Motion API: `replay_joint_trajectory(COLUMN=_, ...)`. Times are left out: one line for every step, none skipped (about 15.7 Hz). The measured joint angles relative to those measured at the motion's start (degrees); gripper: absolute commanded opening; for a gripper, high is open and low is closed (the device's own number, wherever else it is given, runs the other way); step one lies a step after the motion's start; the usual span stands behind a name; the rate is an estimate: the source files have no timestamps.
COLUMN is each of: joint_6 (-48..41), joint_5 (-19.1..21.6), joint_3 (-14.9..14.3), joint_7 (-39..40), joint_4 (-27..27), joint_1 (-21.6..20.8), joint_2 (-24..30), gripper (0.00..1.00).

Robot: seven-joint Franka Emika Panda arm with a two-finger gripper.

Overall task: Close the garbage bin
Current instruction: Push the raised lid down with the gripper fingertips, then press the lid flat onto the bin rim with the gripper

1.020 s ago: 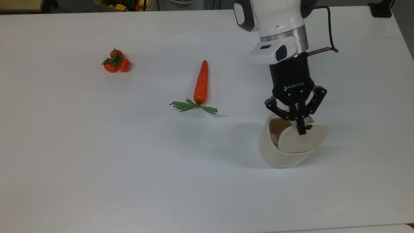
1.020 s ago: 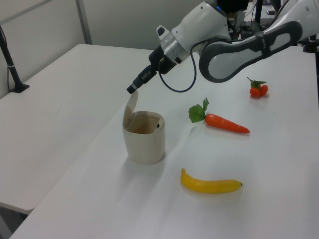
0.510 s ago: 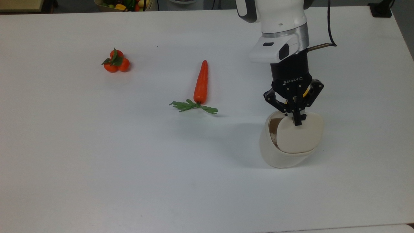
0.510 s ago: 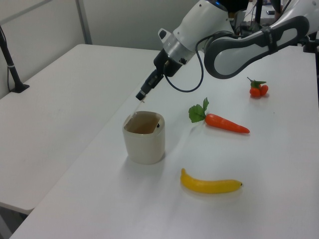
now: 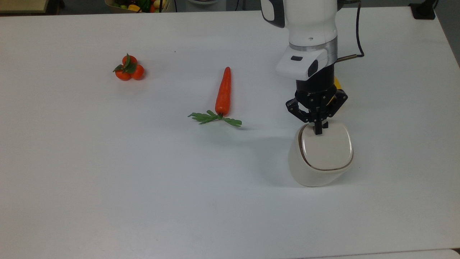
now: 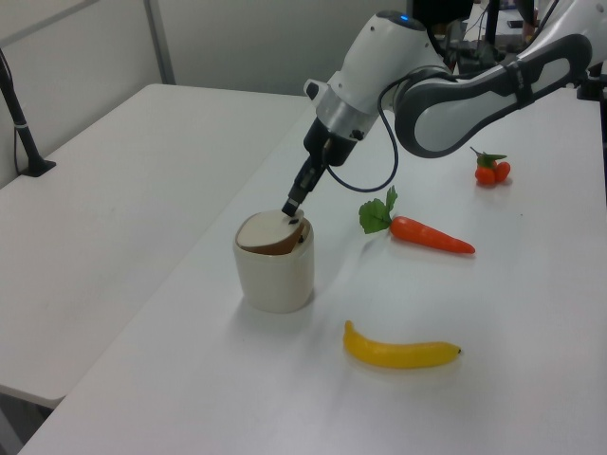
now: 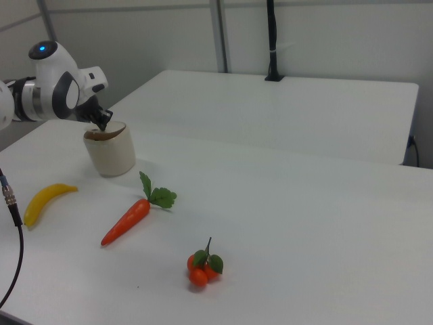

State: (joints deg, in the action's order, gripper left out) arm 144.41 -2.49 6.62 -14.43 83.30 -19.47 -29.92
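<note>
The cream-white garbage bin (image 5: pixel 316 172) stands on the white table, right of centre in the top view. Its lid (image 5: pixel 326 148) lies nearly flat over the opening. In the left view the lid (image 6: pixel 266 227) leaves a thin dark gap along its front edge. My gripper (image 5: pixel 317 130) is shut, and its joined fingertips touch the lid's far edge by the small black tab. The gripper (image 6: pixel 292 209) comes down at a slant from the upper right in the left view. In the right view the gripper (image 7: pixel 103 122) sits on the top of the bin (image 7: pixel 111 154).
A carrot (image 5: pixel 223 91) with green leaves lies left of the bin in the top view, and a cluster of tomatoes (image 5: pixel 129 68) lies further left. A banana (image 6: pixel 400 352) lies near the bin in the left view. A crate of produce (image 5: pixel 140 5) stands beyond the table's far edge.
The lid has swung from standing up to lying nearly flat on the bin. My shut gripper moved down and toward the arm's base, pushing it over.
</note>
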Motion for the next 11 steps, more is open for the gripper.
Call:
replay_joint_trajectory(joint_6=-0.36, joint_5=-0.19, joint_3=0.15, joint_7=0.00, joint_4=0.43, joint_1=0.06, joint_2=0.01, gripper=0.00)
replay_joint_trajectory(joint_6=-0.50, joint_5=-0.28, joint_3=0.30, joint_7=0.00, joint_4=0.87, joint_1=0.11, joint_2=0.02, gripper=0.00)
replay_joint_trajectory(joint_6=-0.50, joint_5=-0.29, joint_3=0.41, joint_7=0.00, joint_4=1.20, joint_1=0.17, joint_2=0.02, gripper=0.00)
replay_joint_trajectory(joint_6=-0.51, joint_5=-0.29, joint_3=0.50, joint_7=0.00, joint_4=1.45, joint_1=0.22, joint_2=0.03, gripper=0.00)
replay_joint_trajectory(joint_6=-0.55, joint_5=-0.29, joint_3=0.56, joint_7=0.00, joint_4=1.66, joint_1=0.26, joint_2=0.04, gripper=0.00)
replay_joint_trajectory(joint_6=-0.56, joint_5=-0.29, joint_3=0.65, joint_7=0.00, joint_4=1.79, joint_1=0.31, joint_2=0.04, gripper=0.00)
replay_joint_trajectory(joint_6=-0.56, joint_5=-0.31, joint_3=0.72, joint_7=0.00, joint_4=1.84, joint_1=0.35, joint_2=0.05, gripper=0.00)
replay_joint_trajectory(joint_6=-0.57, joint_5=-0.53, joint_3=0.78, joint_7=0.00, joint_4=1.88, joint_1=0.37, joint_2=0.05, gripper=0.00)
replay_joint_trajectory(joint_6=-0.57, joint_5=-1.08, joint_3=0.85, joint_7=0.00, joint_4=1.93, joint_1=0.38, joint_2=0.05, gripper=0.00)
replay_joint_trajectory(joint_6=-0.57, joint_5=-1.64, joint_3=0.96, joint_7=0.00, joint_4=2.01, joint_1=0.39, joint_2=0.05, gripper=0.00)
replay_joint_trajectory(joint_6=-0.57, joint_5=-2.02, joint_3=1.06, joint_7=0.00, joint_4=2.10, joint_1=0.39, joint_2=0.05, gripper=0.00)
